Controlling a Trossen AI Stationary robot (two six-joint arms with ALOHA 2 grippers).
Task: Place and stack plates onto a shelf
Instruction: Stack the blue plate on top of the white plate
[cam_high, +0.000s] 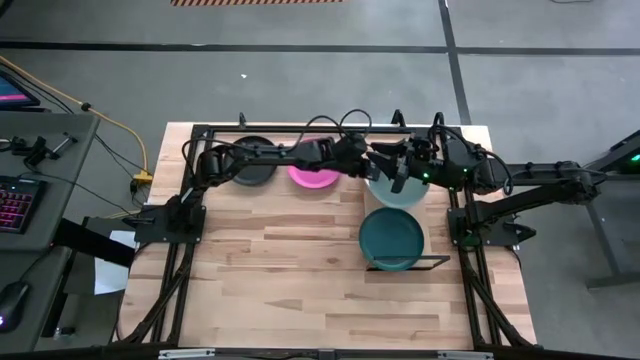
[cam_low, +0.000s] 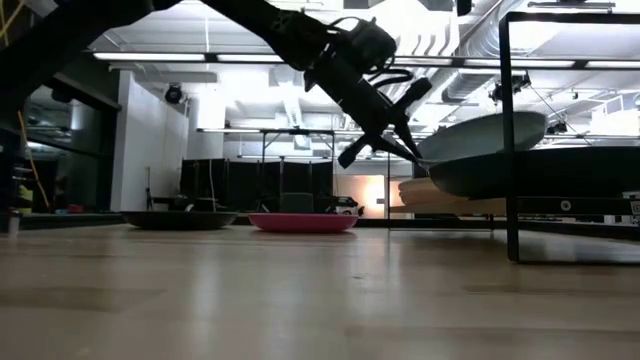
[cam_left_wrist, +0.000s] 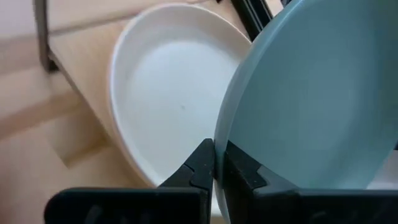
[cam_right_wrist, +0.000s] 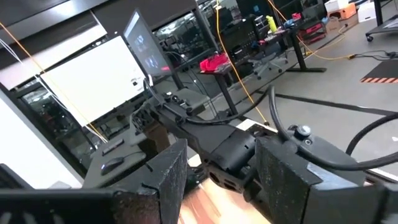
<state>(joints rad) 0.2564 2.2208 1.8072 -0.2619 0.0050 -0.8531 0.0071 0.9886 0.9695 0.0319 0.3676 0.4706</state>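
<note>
The left hand (cam_high: 385, 168) reached across the upper middle of the high view and pinched the rim of the light teal plate (cam_high: 397, 185), its fingers (cam_left_wrist: 202, 163) pressed on the edge. In the low view that plate (cam_low: 485, 133) hung tilted above the shelf (cam_low: 450, 198) at the right, over other plates. The left wrist view showed the cream white plate (cam_left_wrist: 171, 102) lying on the shelf board beside it. The dark green plate (cam_high: 392, 238) sat lower on the shelf. The black plate (cam_high: 250, 165) and the magenta pink plate (cam_high: 313, 177) lay on the tabletop (cam_high: 280, 270), upper left of centre. The right hand (cam_right_wrist: 221, 177) hovered at the upper right, fingers spread.
</note>
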